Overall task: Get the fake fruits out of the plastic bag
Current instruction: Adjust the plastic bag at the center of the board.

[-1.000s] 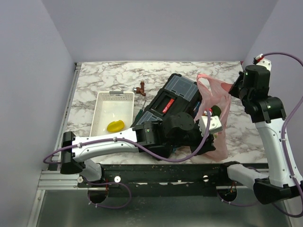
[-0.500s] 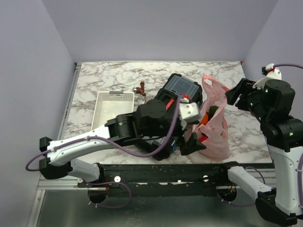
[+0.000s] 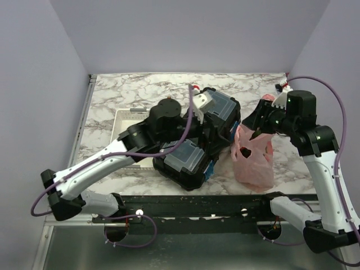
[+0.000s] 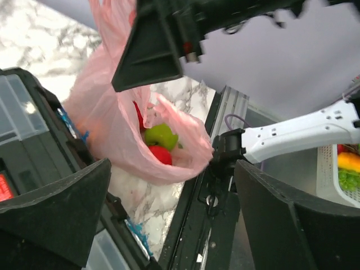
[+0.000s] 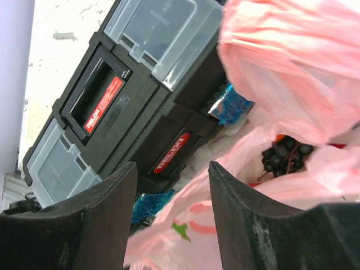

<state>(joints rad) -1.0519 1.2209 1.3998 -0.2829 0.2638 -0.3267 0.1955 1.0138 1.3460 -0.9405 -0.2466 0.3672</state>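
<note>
The pink plastic bag (image 3: 253,160) stands crumpled at the right front of the table, right of the toolbox. The left wrist view looks into its mouth at a green fruit (image 4: 160,136) and a red one (image 4: 161,154). In the right wrist view a dark grape bunch (image 5: 284,154) lies inside the bag (image 5: 292,62). My left gripper (image 3: 220,135) hangs over the toolbox, left of the bag, open wide (image 4: 169,225) with nothing between its fingers. My right gripper (image 3: 256,125) hovers at the bag's top, open (image 5: 171,225), with pink film showing below the gap.
A black toolbox (image 3: 191,154) with clear lid compartments lies mid-table, touching the bag. A white tray (image 3: 121,121) sits to its left, mostly hidden by my left arm. The black front rail (image 4: 208,197) runs just below the bag. A white basket (image 4: 346,169) of produce stands off the table.
Both grippers have opened. My left arm has swung up and back from the bag's front to above the toolbox. The right gripper let go of the bag handle and came down over the slumped bag.
</note>
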